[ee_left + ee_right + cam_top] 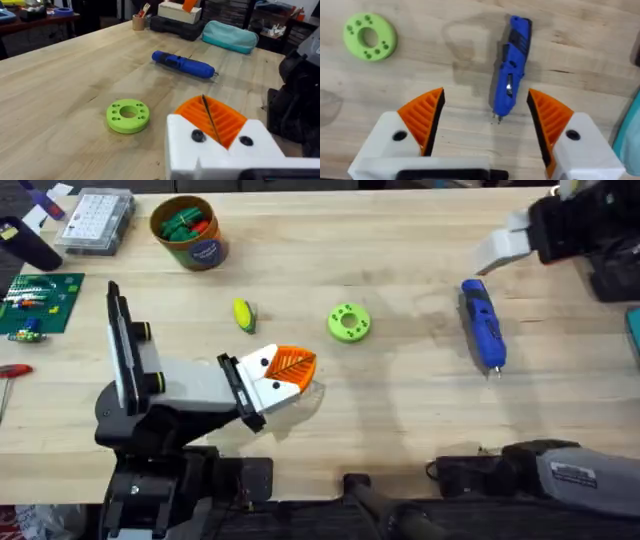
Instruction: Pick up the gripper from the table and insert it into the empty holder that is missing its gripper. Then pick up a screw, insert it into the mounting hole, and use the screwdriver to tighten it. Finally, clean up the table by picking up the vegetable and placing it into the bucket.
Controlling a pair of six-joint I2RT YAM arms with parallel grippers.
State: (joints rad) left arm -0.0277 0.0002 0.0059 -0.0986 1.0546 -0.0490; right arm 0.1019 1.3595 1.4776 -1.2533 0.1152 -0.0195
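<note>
**Right arm lines up on the screwdriver**

The right gripper [485, 92] hovers with its orange pads spread wide and nothing between them. Framed in that gap is the screwdriver [512, 65], flat on the wood and untouched. From overhead, the blue tool lies on the table's right side with its metal tip toward the robot.

This reads as the tightening step, at the grab for the tool. Next the arm needs to drop straight down and close the fingers across the blue barrel, not along it. It is slim and round, so an off-centre pinch could roll it away.

Over on the left stands the holder [185, 385], with an orange-padded finger piece [290, 365] at its nose. Whether a screw sits in the mounting hole is too small to call.

The left gripper [207, 102] has its pads pressed together, gripping nothing, and looks out at the green disc [128, 116].

Now the containers. The bucket [215, 252] at the far left holds green and red toy pieces. The clear parts box [95, 220] just beside it shows tiny compartments whose contents I can't make out. The vegetable [243, 315] is on bare table between holder and disc, well apart from the bucket, so the cleanup is not yet done.
</note>
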